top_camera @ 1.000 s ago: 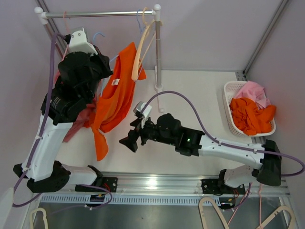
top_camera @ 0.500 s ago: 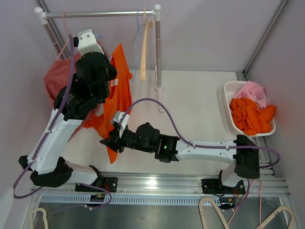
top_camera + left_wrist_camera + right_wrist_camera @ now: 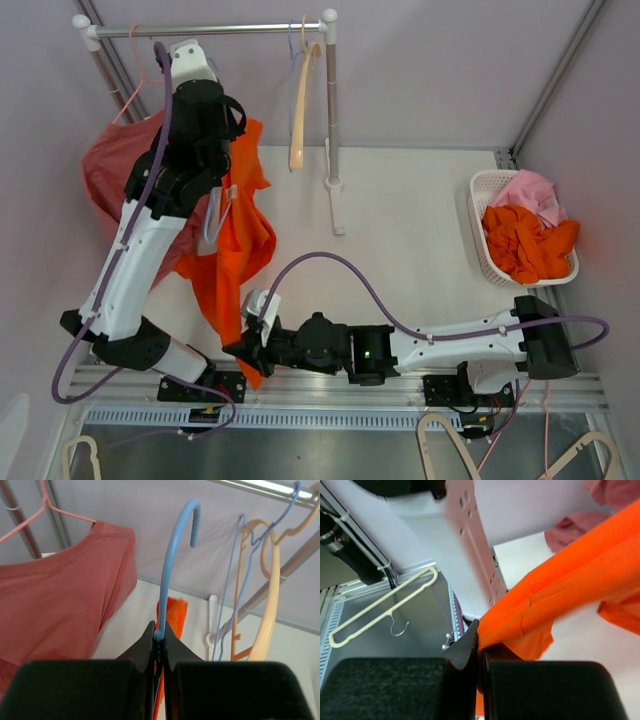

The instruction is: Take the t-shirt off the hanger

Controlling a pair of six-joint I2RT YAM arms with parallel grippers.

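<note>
The orange t-shirt (image 3: 238, 250) hangs stretched from a blue hanger (image 3: 172, 555) down toward the table's near edge. My left gripper (image 3: 160, 636) is shut on the blue hanger's neck just below the hook, left of the rack's post. Orange cloth (image 3: 172, 612) shows beneath the fingers. My right gripper (image 3: 240, 350) sits low at the near left edge. In the right wrist view the right gripper (image 3: 480, 642) is shut on a fold of the orange t-shirt's (image 3: 570, 585) lower edge. The hanger's shoulders are partly outside the shirt.
A red t-shirt (image 3: 110, 170) hangs on a pink hanger (image 3: 30, 517) at the rack's left. A beige hanger (image 3: 300, 110) and a thin blue one hang off the rail (image 3: 200, 30). A white basket (image 3: 480, 190) of clothes stands at the right. Spare hangers (image 3: 450, 445) lie below the base rail.
My right gripper swung left and toward the near edge, shut on the orange shirt's lower edge and drew it down. My left arm carried the hanger slightly back.
</note>
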